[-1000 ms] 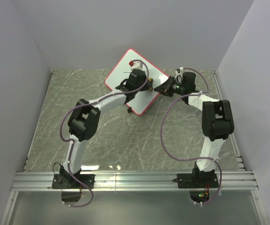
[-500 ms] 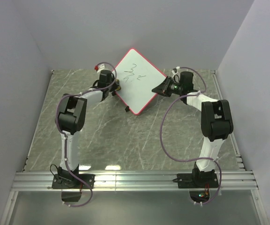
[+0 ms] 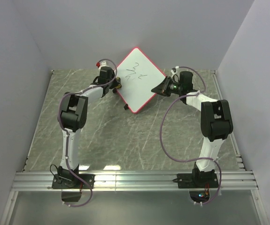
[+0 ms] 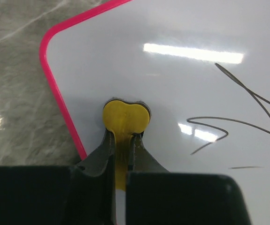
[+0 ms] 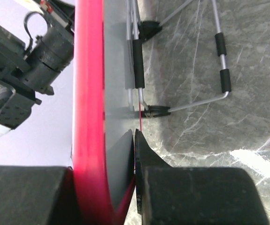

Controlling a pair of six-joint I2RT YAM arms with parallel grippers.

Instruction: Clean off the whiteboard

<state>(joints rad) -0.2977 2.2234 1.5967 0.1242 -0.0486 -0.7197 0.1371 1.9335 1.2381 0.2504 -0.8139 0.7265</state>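
Left wrist: left fingers (image 4: 102, 154) pinch a yellow pad (image 4: 125, 116) on the whiteboard (image 4: 181, 93); right fingers (image 5: 142, 152) clamp its edge.

whiteboard (image 3: 140, 93) | white, red-pink frame | dark scribbles (image 3: 135, 72) unerased | tilted up, corner-down, diamond-wise

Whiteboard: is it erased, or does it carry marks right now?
Marked, not erased: dark scribbles cross the whiteboard in the left wrist view, beside the yellow pad in the left fingers.
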